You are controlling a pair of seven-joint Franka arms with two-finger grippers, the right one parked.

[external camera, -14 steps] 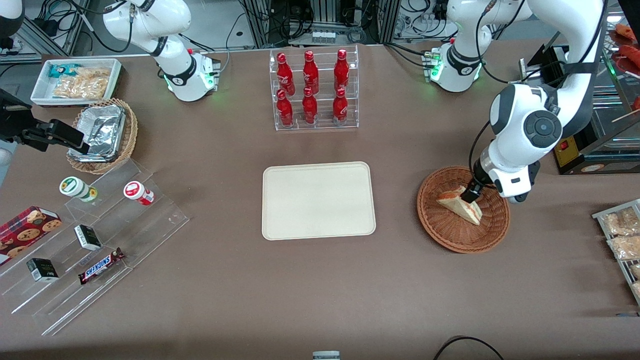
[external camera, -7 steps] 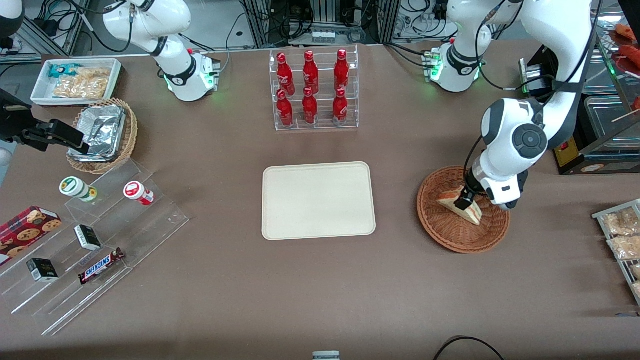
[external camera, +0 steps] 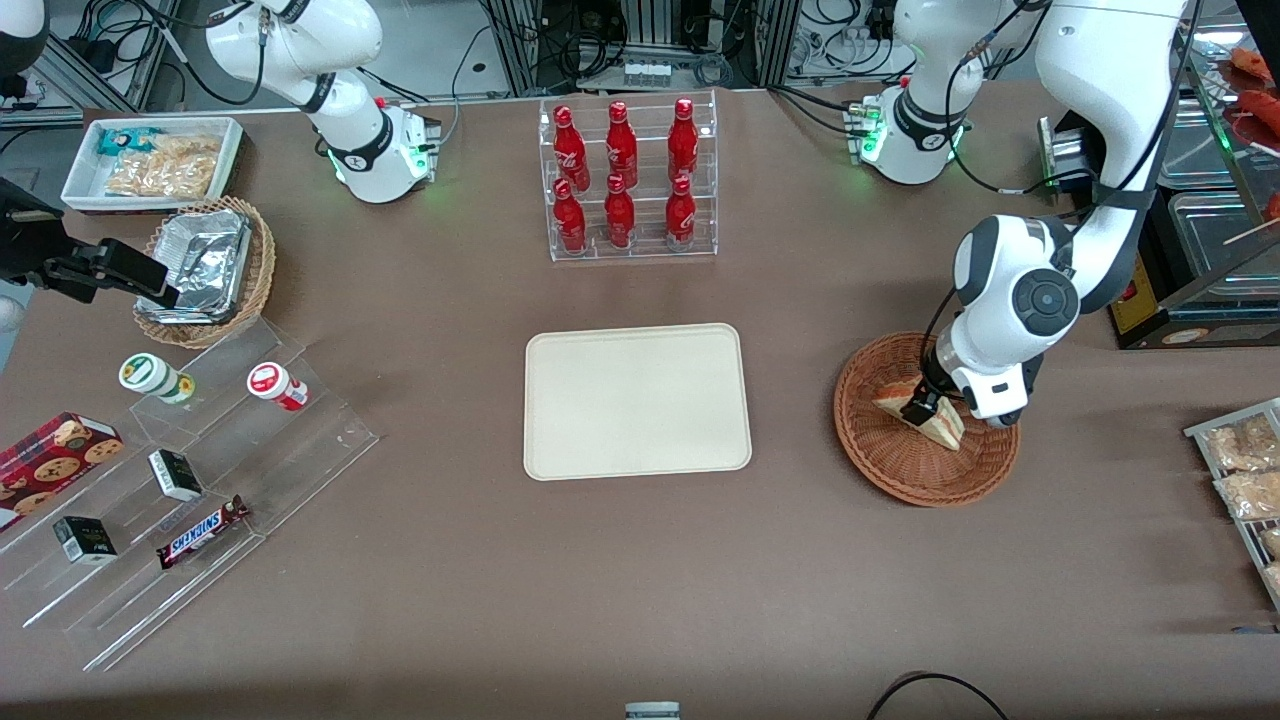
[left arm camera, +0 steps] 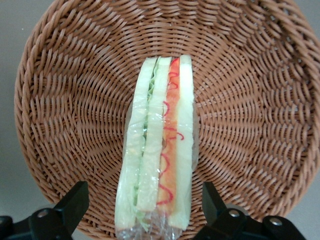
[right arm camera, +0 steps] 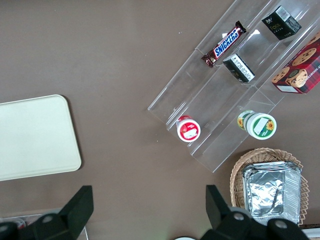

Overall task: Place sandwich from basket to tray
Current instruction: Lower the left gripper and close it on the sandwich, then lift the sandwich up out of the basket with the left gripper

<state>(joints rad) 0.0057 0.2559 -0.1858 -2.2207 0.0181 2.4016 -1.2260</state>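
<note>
Gripper: the left arm's gripper (external camera: 921,408) is still above the basket, directly over the sandwich. In the wrist view its two black fingers (left arm camera: 72,205) stand spread, one on each flank of the wedge, with a gap of wicker showing between each pad and the bread. Not pinching anything.

Sandwich: the sandwich (left arm camera: 157,145) lies on the basket floor, wrapped in clear film, standing on edge so the layers show: white bread, green filling, white bread, red-orange filling, white bread. In the front view the sandwich (external camera: 935,420) sits about mid-basket, partly covered by the gripper.

Basket: the reddish-brown woven basket (external camera: 880,455) rests on the table toward the working arm's end, well apart from the tray. In the wrist view the basket (left arm camera: 75,100) fills almost the whole picture, with only the sandwich in it.

Tray: the cream tray (external camera: 637,400) lies flat at the table's middle, nothing on it. Its corner, the tray (right arm camera: 35,137), also shows in the right wrist view.

Table: brown table (external camera: 600,580) under everything.

Other items: clear rack of red bottles (external camera: 625,180) farther from the front camera than the tray; a lighter basket of foil trays (external camera: 205,270), a white bin of snacks (external camera: 155,160) and a clear stepped stand (external camera: 190,480) with a Snickers bar (external camera: 202,531) toward the parked arm's end.
</note>
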